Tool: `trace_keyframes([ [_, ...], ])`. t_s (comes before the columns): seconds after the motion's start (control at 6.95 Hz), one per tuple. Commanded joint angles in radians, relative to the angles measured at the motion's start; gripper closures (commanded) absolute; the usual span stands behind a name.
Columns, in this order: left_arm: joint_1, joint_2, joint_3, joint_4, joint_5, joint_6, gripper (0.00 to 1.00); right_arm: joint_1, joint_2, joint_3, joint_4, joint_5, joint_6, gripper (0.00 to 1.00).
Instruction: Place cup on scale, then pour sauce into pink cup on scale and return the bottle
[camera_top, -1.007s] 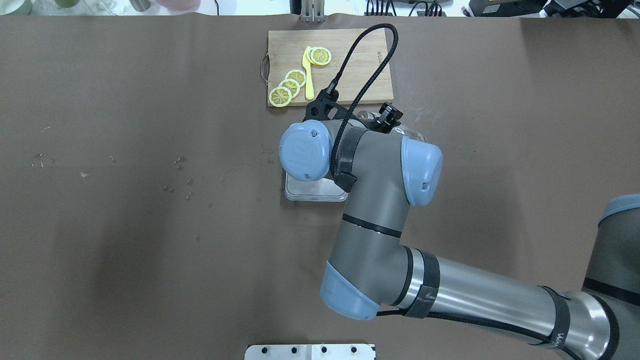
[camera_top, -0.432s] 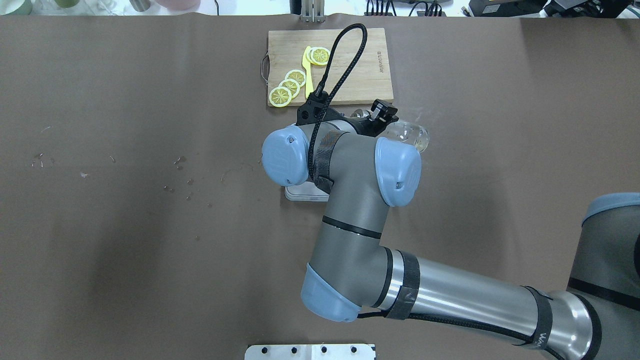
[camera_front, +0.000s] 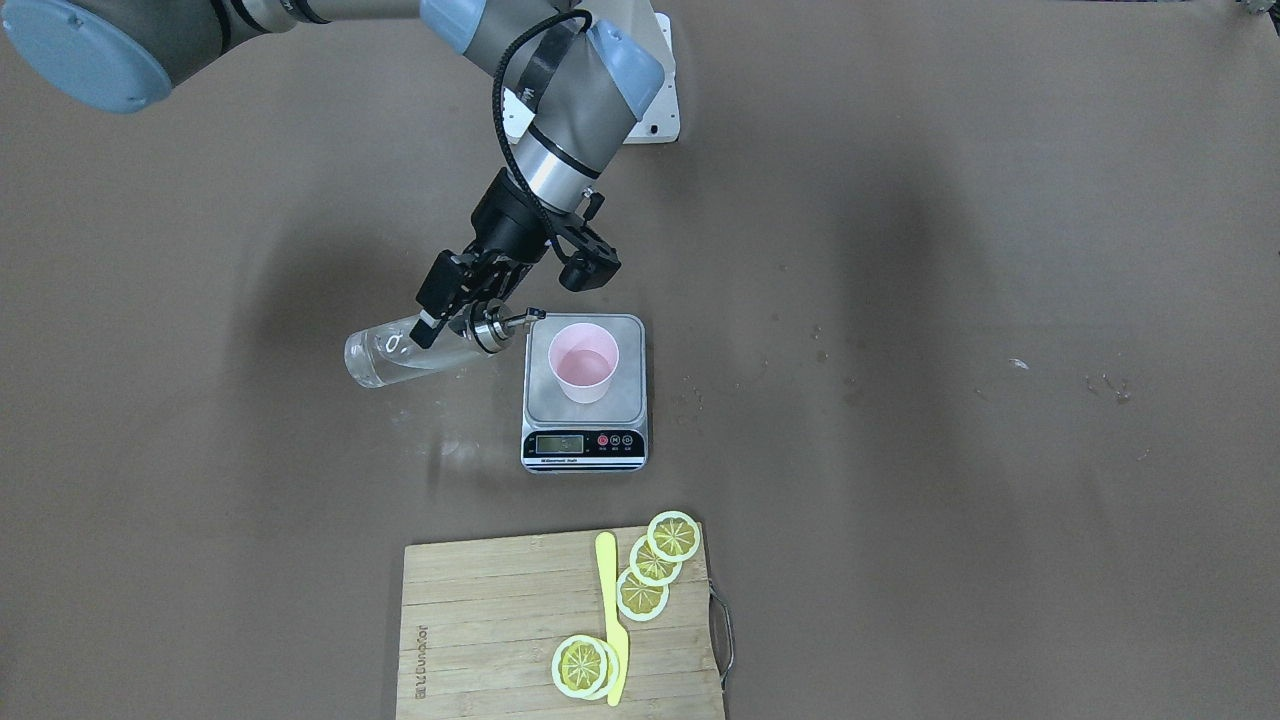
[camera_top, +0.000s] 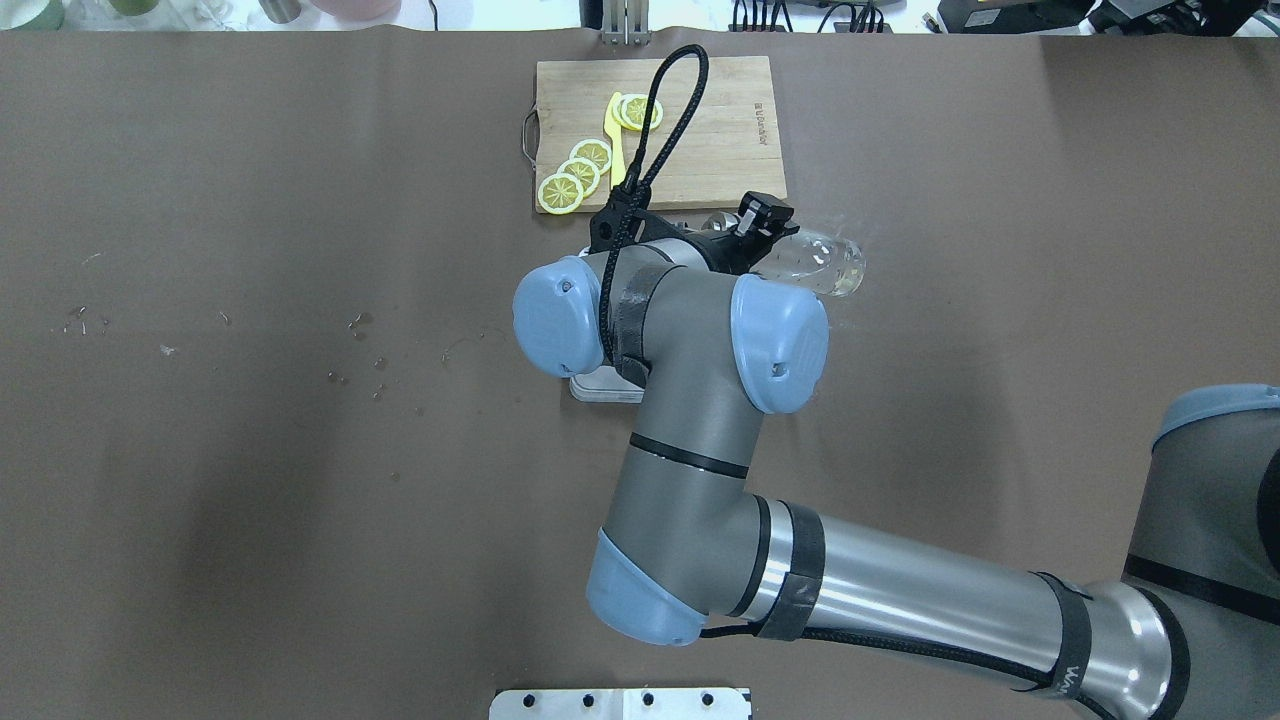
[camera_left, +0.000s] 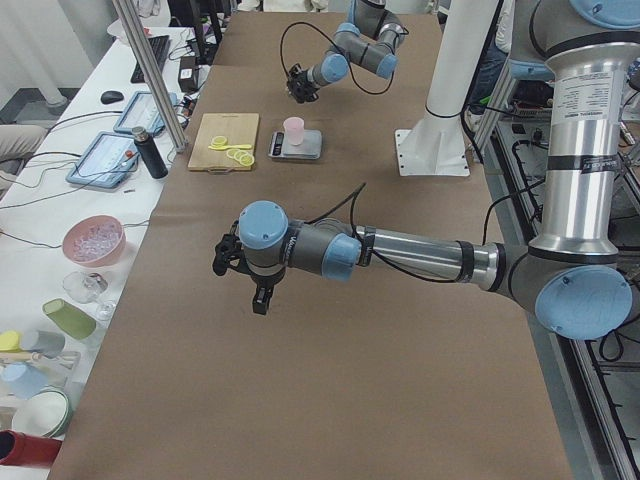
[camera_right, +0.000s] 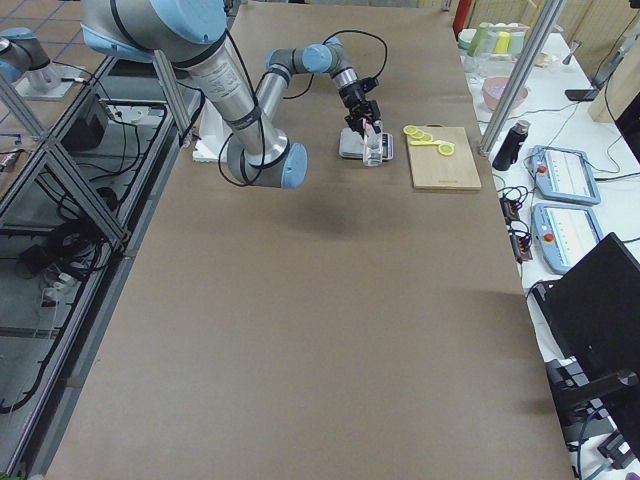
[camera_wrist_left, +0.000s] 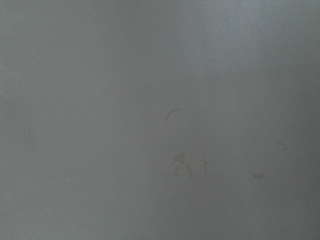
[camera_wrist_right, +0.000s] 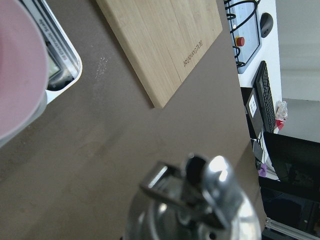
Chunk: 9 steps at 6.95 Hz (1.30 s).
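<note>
Bottle (camera_front: 400, 355) tipped near-horizontal, right gripper (camera_front: 455, 315) clamped on its neck, spout just beside the cup (camera_front: 583, 362) rim. Cup upright on scale (camera_front: 630, 400). Left gripper (camera_left: 232, 262) hangs over table (camera_front: 900, 300); empty, but open or closed can't tell.

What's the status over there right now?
Right gripper shut on bottle, tipped sideways, spout toward cup. Cup upright on scale. Left gripper far off, empty, open or closed unclear. Nothing between spout and cup.

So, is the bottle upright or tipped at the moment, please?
Tipped: the bottle lies nearly horizontal in the right gripper, spout pointing toward the cup.
</note>
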Motion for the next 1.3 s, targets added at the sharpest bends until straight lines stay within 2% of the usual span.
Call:
trace_keyframes([
  [0.0, 0.0, 0.0, 0.008, 0.0, -0.009, 0.0, 0.03, -0.006, 0.041, -0.044, -0.033, -0.018, -0.001, 1.0],
  [1.15, 0.0, 0.0, 0.02, -0.002, -0.029, 0.0, 0.03, -0.01, 0.07, -0.05, -0.247, -0.1, -0.001, 1.0],
])
